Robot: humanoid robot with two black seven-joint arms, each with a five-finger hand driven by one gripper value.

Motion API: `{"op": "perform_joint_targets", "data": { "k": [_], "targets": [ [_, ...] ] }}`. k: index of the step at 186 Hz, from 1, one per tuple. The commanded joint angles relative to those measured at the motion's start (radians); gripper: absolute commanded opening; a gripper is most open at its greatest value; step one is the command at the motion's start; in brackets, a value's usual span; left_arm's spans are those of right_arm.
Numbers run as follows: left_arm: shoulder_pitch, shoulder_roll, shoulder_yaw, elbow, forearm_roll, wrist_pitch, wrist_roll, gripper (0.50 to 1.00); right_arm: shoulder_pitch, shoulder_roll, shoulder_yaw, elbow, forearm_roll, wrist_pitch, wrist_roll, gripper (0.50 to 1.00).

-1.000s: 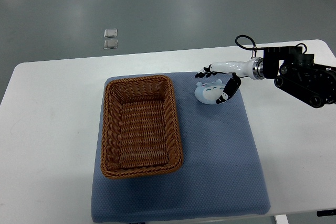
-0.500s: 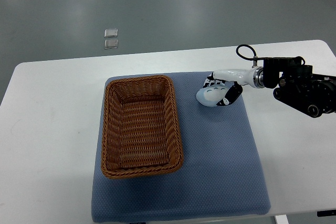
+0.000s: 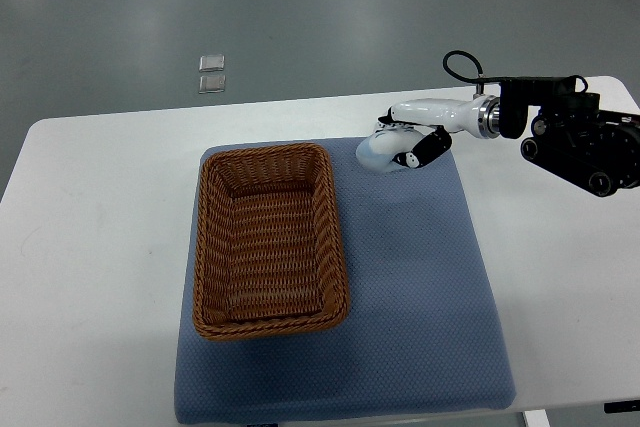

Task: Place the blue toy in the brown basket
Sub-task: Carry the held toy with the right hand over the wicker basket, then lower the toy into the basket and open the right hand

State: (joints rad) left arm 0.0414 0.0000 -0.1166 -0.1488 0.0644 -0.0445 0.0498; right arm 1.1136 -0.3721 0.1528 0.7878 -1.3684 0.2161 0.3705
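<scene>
R hand (image 3: 402, 145) gripping blue toy (image 3: 378, 153), beside brown basket (image 3: 267, 239)

No text, label or number can be read anywhere.

1 top view only, looking steeply down from the robot's side. Frame takes in most of the white table (image 3: 100, 207), blue mat (image 3: 420, 287), grey floor (image 3: 300, 17) at far edge.

Bright, even overhead light; the white bench (image 3: 100, 247) shows mild glare, shadows stay soft and faint, and focus is sharp throughout without visible edge distortion.
</scene>
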Motion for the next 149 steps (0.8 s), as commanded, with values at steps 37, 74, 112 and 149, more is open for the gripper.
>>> {"op": "perform_joint_targets", "data": {
  "k": [37, 74, 112, 149],
  "targets": [
    [0.000, 0.000, 0.000, 0.000, 0.000, 0.000, -0.001, 1.000, 0.074, 0.087, 0.001, 0.047, 0.000, -0.003, 0.120, 0.500],
    [0.000, 0.000, 0.000, 0.000, 0.000, 0.000, 0.001, 1.000, 0.094, 0.213, -0.012, 0.048, -0.018, -0.001, 0.119, 0.500],
    [0.000, 0.000, 0.000, 0.000, 0.000, 0.000, -0.001, 1.000, 0.092, 0.292, -0.087, 0.047, -0.038, -0.011, 0.110, 0.500],
    [0.000, 0.000, 0.000, 0.000, 0.000, 0.000, -0.001, 1.000, 0.071, 0.323, -0.116, 0.037, -0.038, -0.012, 0.108, 0.500]
  ]
}}
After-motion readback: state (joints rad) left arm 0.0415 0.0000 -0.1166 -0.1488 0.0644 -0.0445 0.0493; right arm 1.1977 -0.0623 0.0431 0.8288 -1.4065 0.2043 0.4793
